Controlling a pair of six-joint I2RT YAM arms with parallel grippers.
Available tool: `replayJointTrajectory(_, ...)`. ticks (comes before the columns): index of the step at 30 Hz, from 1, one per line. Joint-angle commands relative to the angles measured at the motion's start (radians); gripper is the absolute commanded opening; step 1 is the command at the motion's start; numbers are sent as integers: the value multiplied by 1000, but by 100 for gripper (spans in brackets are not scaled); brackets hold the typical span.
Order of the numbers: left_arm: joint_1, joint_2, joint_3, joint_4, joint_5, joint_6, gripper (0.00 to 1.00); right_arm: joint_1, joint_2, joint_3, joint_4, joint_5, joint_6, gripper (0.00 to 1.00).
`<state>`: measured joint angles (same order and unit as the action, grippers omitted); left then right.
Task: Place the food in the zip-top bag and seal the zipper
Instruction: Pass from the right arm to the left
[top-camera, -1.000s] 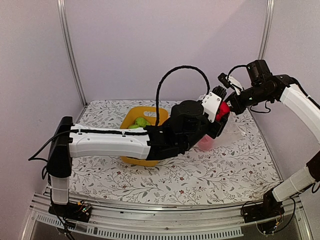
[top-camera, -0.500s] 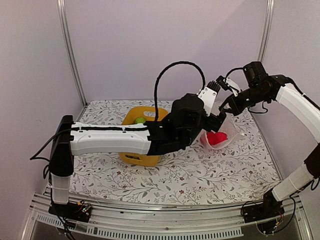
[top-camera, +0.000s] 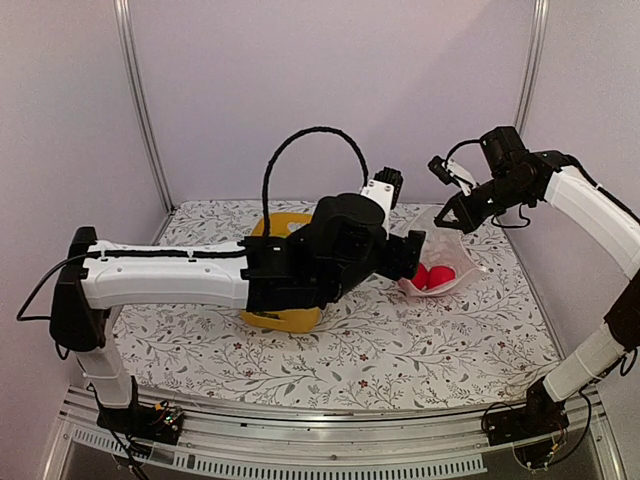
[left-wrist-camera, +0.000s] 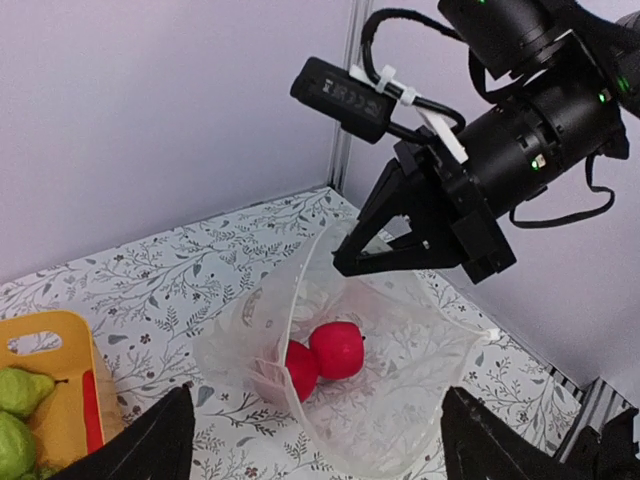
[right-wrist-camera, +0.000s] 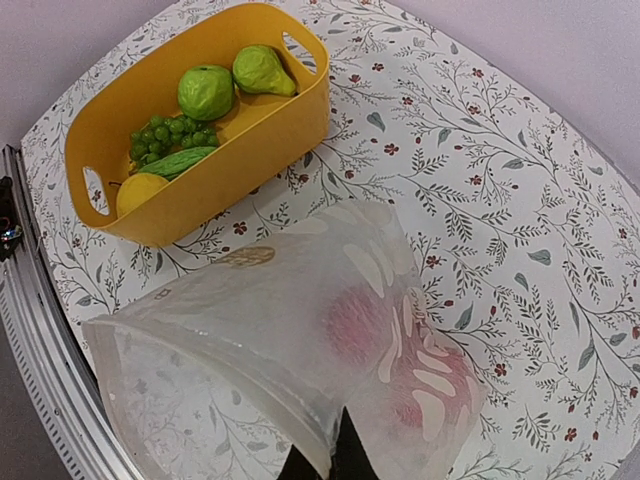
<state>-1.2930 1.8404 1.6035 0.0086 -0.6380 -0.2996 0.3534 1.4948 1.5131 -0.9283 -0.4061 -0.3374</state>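
Yellow basket (right-wrist-camera: 300, 110), left: pear (right-wrist-camera: 262, 70), grapes (right-wrist-camera: 160, 135), other food for you to move. Left gripper (left-wrist-camera: 320, 445) fingers spread, empty. Zip-top bag (left-wrist-camera: 400, 370) beside basket holds two red fruits (left-wrist-camera: 325, 355), mouth unsealed. Right gripper (left-wrist-camera: 345, 265) pinches bag rim.

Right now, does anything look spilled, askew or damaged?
Nothing stands out. The right gripper holds the bag up by its rim, two red fruits sit inside, and the other food lies in the basket.

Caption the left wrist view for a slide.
Right gripper holds the zip-top bag open; two red toy fruits lie inside.
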Motion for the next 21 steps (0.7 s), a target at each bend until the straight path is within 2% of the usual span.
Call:
replayJointTrajectory(1, 29, 66, 40, -176, 83, -209, 82, 5, 23, -14, 28, -9, -15, 2)
replayJointTrajectory(4, 47, 131, 118, -262, 88, -286, 79, 5, 24, -17, 36, -5, -16, 2)
replayJointTrajectory(8, 83, 186, 151, -278, 159, -339, 68, 6, 22, -16, 35, -12, -12, 2)
replayJointTrajectory(12, 110, 227, 188, -293, 203, -360, 42, 9, 16, -22, 31, -10, -15, 3)
replayJointTrajectory(15, 120, 231, 182, -260, 221, -356, 14, 11, 10, -39, 35, -8, -19, 3)
replayJointTrajectory(17, 123, 231, 179, -239, 227, -350, 0, 13, 7, -57, 40, 6, -24, 5)
replayJointTrajectory(18, 124, 231, 179, -232, 228, -349, 0, 15, 4, -69, 43, 16, -27, 7)
replayJointTrajectory(21, 125, 226, 178, -213, 221, -344, 0, 16, -7, -102, 53, 52, -37, 23)
